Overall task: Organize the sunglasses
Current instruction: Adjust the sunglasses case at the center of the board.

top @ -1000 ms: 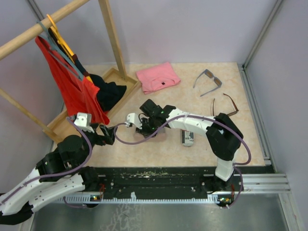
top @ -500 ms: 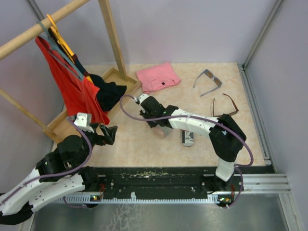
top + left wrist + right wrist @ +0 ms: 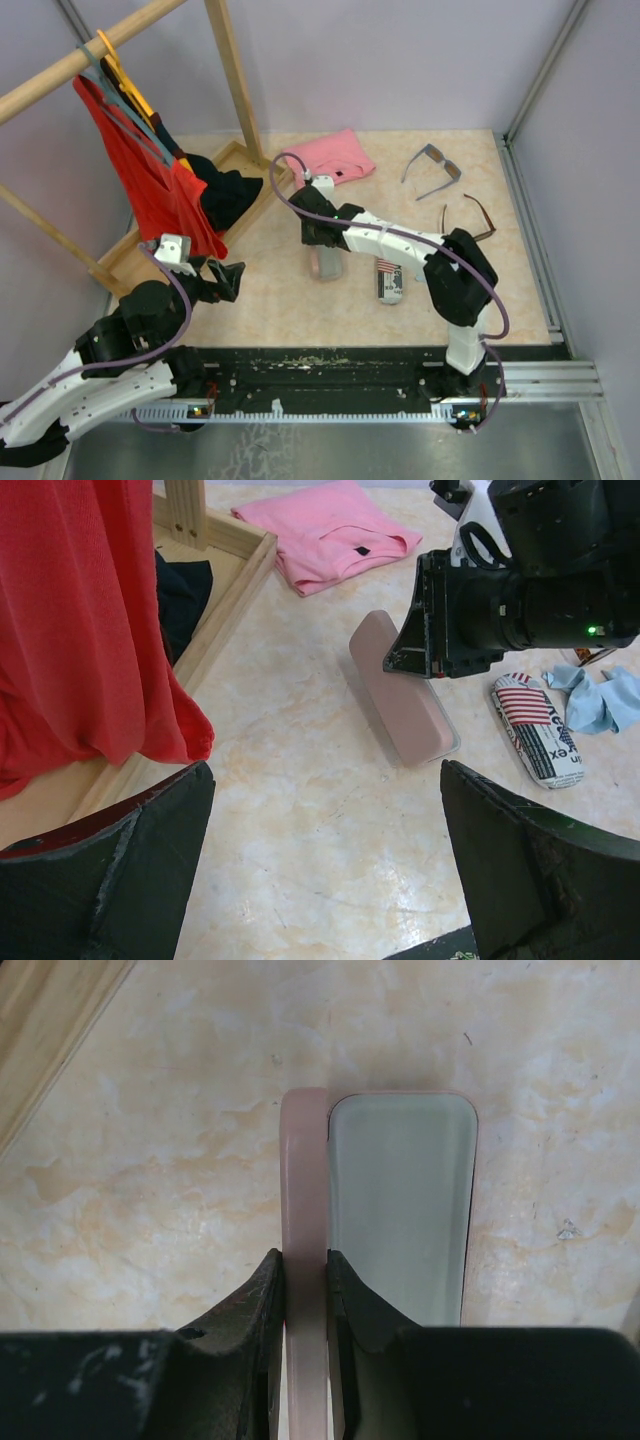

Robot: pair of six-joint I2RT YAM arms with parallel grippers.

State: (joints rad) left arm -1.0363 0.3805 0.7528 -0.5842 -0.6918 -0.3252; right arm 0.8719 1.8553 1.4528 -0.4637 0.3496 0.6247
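Observation:
Two pairs of sunglasses lie at the far right of the table: a grey-blue pair (image 3: 432, 166) and, nearer, a thin brown pair (image 3: 468, 220). Neither gripper is near them. My right gripper (image 3: 320, 238) (image 3: 304, 1260) is shut on the thin pink wall of the pink case (image 3: 325, 263) (image 3: 400, 705) (image 3: 303, 1170), which lies open on the table and shows a pale grey-green inside (image 3: 400, 1200). My left gripper (image 3: 228, 278) (image 3: 325, 860) hovers wide open over bare table at the near left, holding nothing.
A flag-patterned case (image 3: 390, 281) (image 3: 540, 742) lies right of the pink one, with a light blue cloth (image 3: 600, 695) beside it. A folded pink garment (image 3: 328, 160) lies at the back. A wooden rack (image 3: 235, 75) with a red garment (image 3: 150, 180) stands at the left.
The right arm's wrist has swung from the middle toward the back of the table, still gripping the pink case, which now shows below it. The left arm has not moved.

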